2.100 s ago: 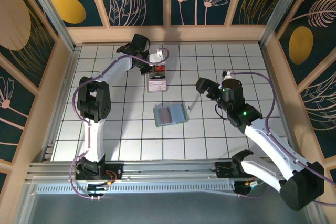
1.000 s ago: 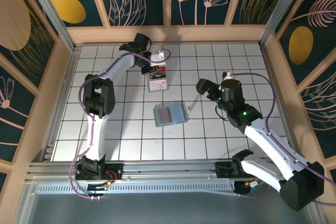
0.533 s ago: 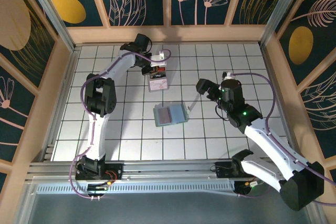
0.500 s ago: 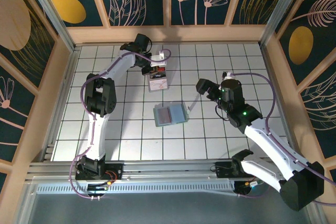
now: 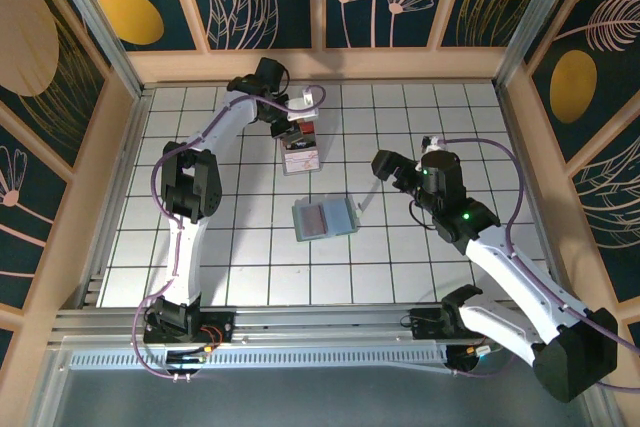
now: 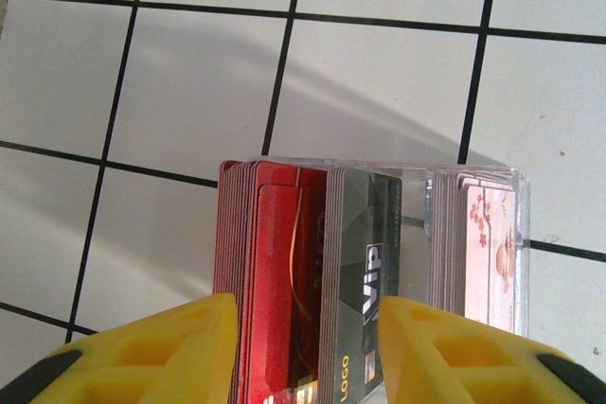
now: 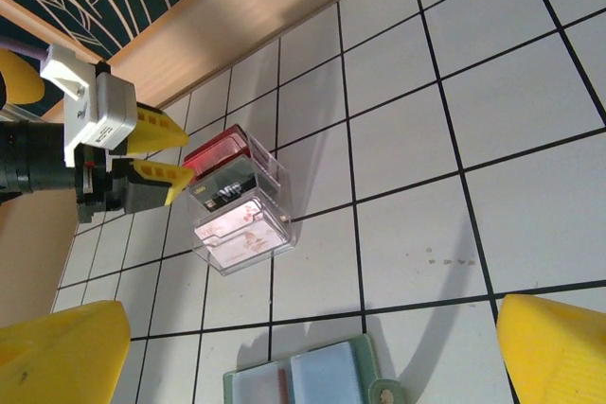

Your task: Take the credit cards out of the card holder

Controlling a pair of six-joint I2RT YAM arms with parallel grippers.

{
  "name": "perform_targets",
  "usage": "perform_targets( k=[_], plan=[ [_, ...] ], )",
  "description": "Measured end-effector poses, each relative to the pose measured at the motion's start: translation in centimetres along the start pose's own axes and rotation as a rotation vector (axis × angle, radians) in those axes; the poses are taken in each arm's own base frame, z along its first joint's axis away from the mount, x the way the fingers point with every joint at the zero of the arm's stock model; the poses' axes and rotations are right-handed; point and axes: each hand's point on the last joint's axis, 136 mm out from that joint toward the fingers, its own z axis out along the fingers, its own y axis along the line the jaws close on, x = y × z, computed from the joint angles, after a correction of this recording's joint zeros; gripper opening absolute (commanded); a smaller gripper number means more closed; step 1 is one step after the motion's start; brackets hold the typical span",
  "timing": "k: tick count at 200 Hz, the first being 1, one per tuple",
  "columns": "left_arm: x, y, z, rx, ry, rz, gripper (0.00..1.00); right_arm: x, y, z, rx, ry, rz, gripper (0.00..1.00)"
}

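Pale green-grey and blue-grey, the thin soft bifold card holder (image 5: 323, 217) lies opened flat near the middle of the white tiled table (image 5: 220, 247). Both leaves face up, which leaves its pockets reachable from above; a dark reddish patch on one leaf may be a card inside, though this is too small to confirm. The right gripper (image 5: 383, 167) hangs just beyond the holder's far right corner with its yellow fingers spread wide and nothing between them, apparently poised to come down on the leaves. Further back, well apart from the holder, stands a clear plastic box (image 5: 300, 152) holding upright stacks of red cards (image 6: 275, 272), a dark card marked VIP (image 6: 365, 262) and pink floral cards (image 6: 488, 243). The left gripper (image 6: 308, 347) is parted over the box's far end, its fingers straddling the red and dark stacks without visibly pinching any. That position suits sorting or dropping cards there, so the box probably serves as the collecting place.
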Motion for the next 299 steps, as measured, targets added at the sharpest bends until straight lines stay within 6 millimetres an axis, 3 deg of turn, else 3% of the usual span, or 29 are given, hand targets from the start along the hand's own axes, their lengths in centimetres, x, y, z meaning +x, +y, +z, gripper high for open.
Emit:
perform_targets(
  k=[40, 68, 107, 121, 131, 158, 219, 243, 299],
  plan=[
    [-0.6, 0.0, -1.2, -0.004, -0.007, -0.024, 0.45, 0.3, 0.0, 0.3, -0.002, 0.015, -0.005, 0.99],
    [-2.1, 0.2, -3.7, -0.031, -0.039, -0.05, 0.51, 1.0, -0.1, 0.8, 0.009, 0.036, -0.012, 0.99],
    [-5.2, 0.6, -9.2, -0.119, -0.128, -0.111, 0.8, 3.3, 0.5, 1.7, 0.019, 0.095, -0.057, 0.99],
    [-5.8, 0.3, -11.2, -0.157, -0.167, -0.147, 0.98, 4.2, 0.8, 1.9, 0.017, 0.117, -0.076, 0.98],
    [-6.0, -0.3, -12.5, -0.186, -0.197, -0.171, 0.99, 4.7, 1.0, 2.1, 0.018, 0.129, -0.092, 0.96],
    [-4.9, -2.5, -15.2, -0.289, -0.283, -0.303, 0.99, 6.0, 1.2, 2.6, 0.021, 0.162, -0.13, 0.87],
    [-3.1, -5.7, -21.1, -0.467, -0.579, -0.662, 0.99, 8.3, 3.4, 2.9, -0.004, 0.222, -0.212, 0.8],
    [-1.5, -7.2, -21.3, -0.469, -0.644, -0.803, 0.99, 10.2, 4.5, 3.0, -0.016, 0.262, -0.257, 0.78],
    [4.8, -10.8, -20.0, -0.512, -0.67, -1.132, 0.99, 15.6, 6.4, 3.7, -0.021, 0.38, -0.368, 0.76]
  ],
)
